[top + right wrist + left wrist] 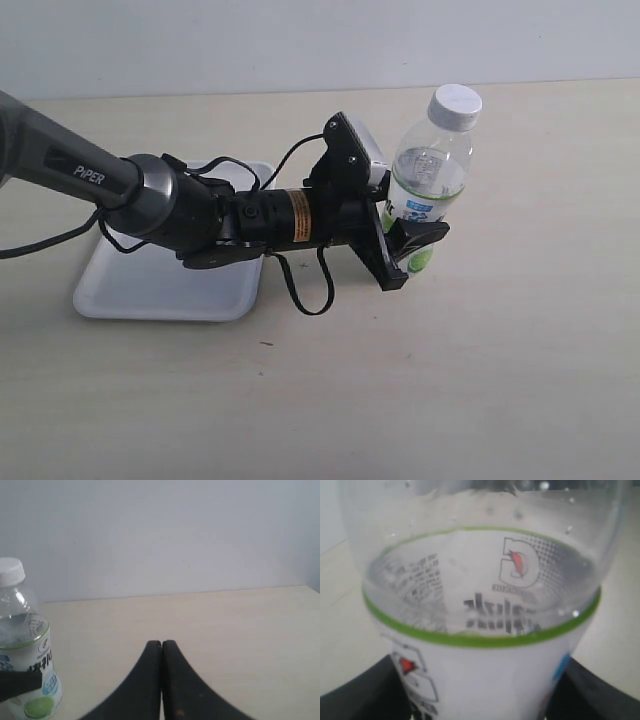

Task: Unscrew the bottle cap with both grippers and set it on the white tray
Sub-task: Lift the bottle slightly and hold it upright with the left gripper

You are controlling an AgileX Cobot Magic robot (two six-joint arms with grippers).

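Observation:
The clear bottle (pixel 430 180) with its lime label is held up off the table, tilted slightly, right of centre. The white bottle cap (pixel 456 103) sits on its neck. My left gripper (pixel 405 250) reaches in from the left and is shut on the bottle's lower, labelled part. In the left wrist view the bottle (pixel 480 580) fills the picture, with a black finger (pixel 350 700) against each side. My right gripper (pixel 161 644) is shut with nothing in it and is out of the exterior view. Its camera sees the bottle (pixel 25 665) and cap (pixel 10 571) off to one side, well apart from it.
The white tray (pixel 150 290) lies flat on the table at the left, partly under the left arm (pixel 160 195), whose cables loop beside it. A pale wall closes the far edge of the beige table (pixel 480 380).

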